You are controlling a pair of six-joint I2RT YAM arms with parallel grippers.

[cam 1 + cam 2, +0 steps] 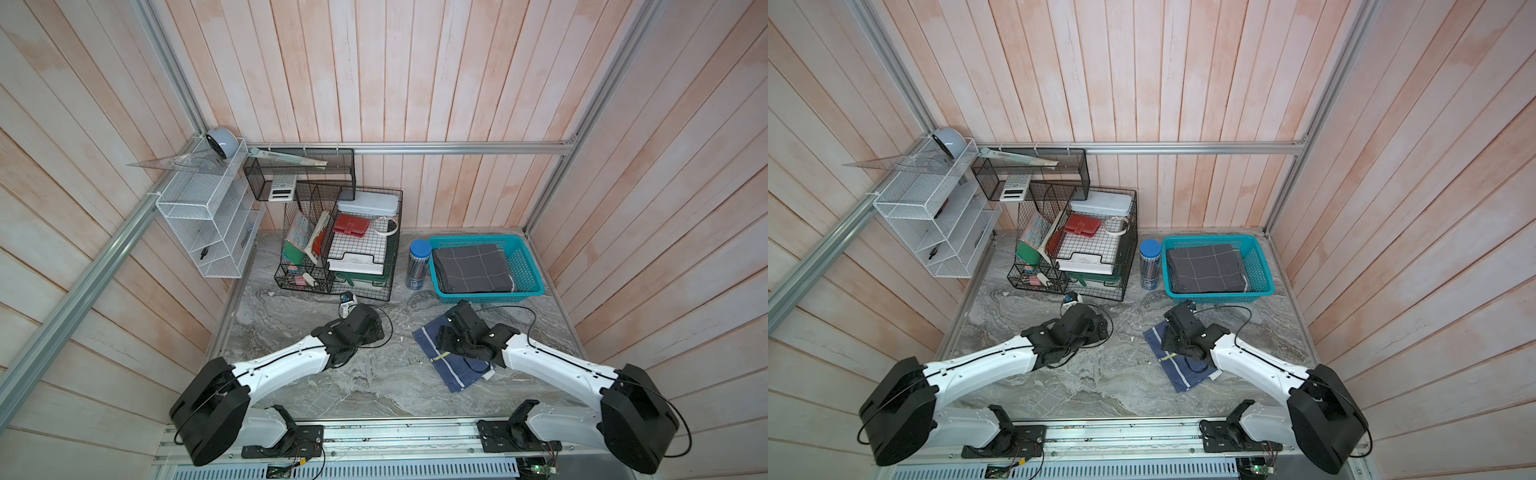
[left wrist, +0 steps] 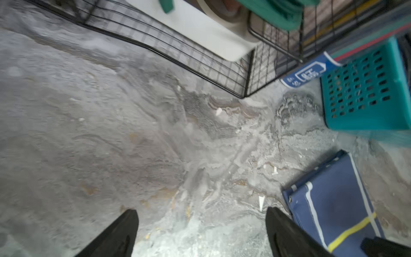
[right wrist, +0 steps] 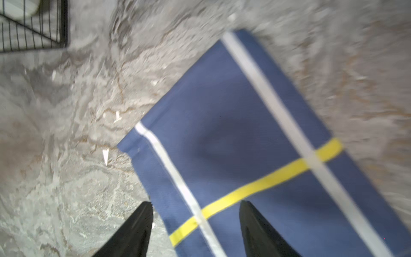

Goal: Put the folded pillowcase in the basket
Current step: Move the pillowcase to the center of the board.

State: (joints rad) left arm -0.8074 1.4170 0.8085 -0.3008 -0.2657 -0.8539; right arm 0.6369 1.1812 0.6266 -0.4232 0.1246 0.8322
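Note:
The folded pillowcase (image 1: 451, 372) (image 1: 1177, 370) (image 3: 244, 133) is blue with white and yellow stripes and lies flat on the marble table, front right. My right gripper (image 3: 195, 202) (image 1: 454, 330) hovers open over its near-left edge, one finger above the cloth and the other above bare table. Behind it at the back right stands the teal basket (image 1: 469, 240) (image 1: 1208, 239) (image 2: 364, 89), with a dark grey checked folded cloth (image 1: 473, 268) inside. My left gripper (image 2: 201, 209) (image 1: 360, 319) is open over bare table, left of the pillowcase (image 2: 333, 209).
A blue-lidded tube of pencils (image 1: 419, 266) stands just left of the basket. The black wire desk organiser (image 1: 345, 266) fills the back left, and a small white and blue object (image 1: 345, 300) lies before it. A white wire shelf (image 1: 208, 224) hangs on the left wall.

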